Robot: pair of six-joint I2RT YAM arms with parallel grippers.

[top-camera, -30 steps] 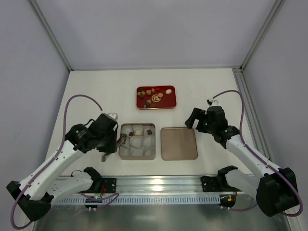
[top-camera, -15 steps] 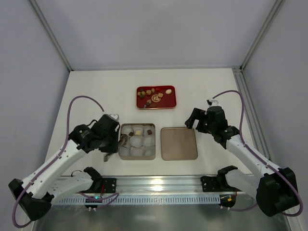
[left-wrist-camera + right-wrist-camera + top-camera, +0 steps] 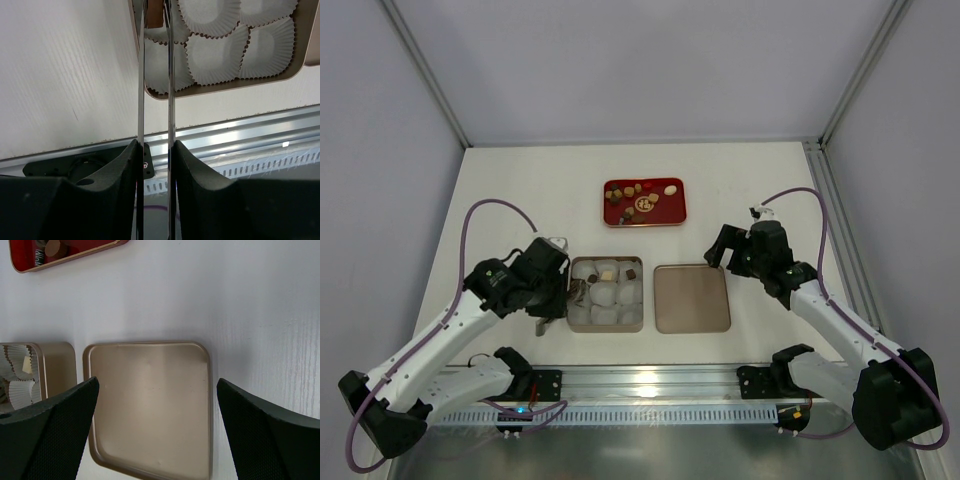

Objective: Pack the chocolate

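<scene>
The tin (image 3: 605,318) sits near the table's (image 3: 520,190) front edge and holds nine white paper cups (image 3: 605,314) in three rows. The far row carries chocolate (image 3: 609,267), one piece to a cup. Its lid (image 3: 692,298) lies flat at the tin's 3 o'clock, underside up and bare. At the tin's 12 o'clock is the red tray (image 3: 676,216), well apart, with a scatter of dark, tan and cream pieces.

The left gripper (image 3: 572,292) reaches in at the tin's 9 o'clock edge. The right gripper (image 3: 728,250) hangs at the lid's 1 o'clock, spread wide and grasping nothing.

The left wrist view alone shows the thin fingers (image 3: 141,75) standing narrowly apart, with a brown piece between their tips over a left-hand cup. I cannot tell whether they clench it or have let go. The right wrist view shows the lid's raised rim and the tin's outer wall, which are hard to make out from above.

The table is white and matte. A metal rail (image 3: 650,378) runs along its near edge. Plain pale walls with grey corner posts (image 3: 425,70) close in the other three sides.
</scene>
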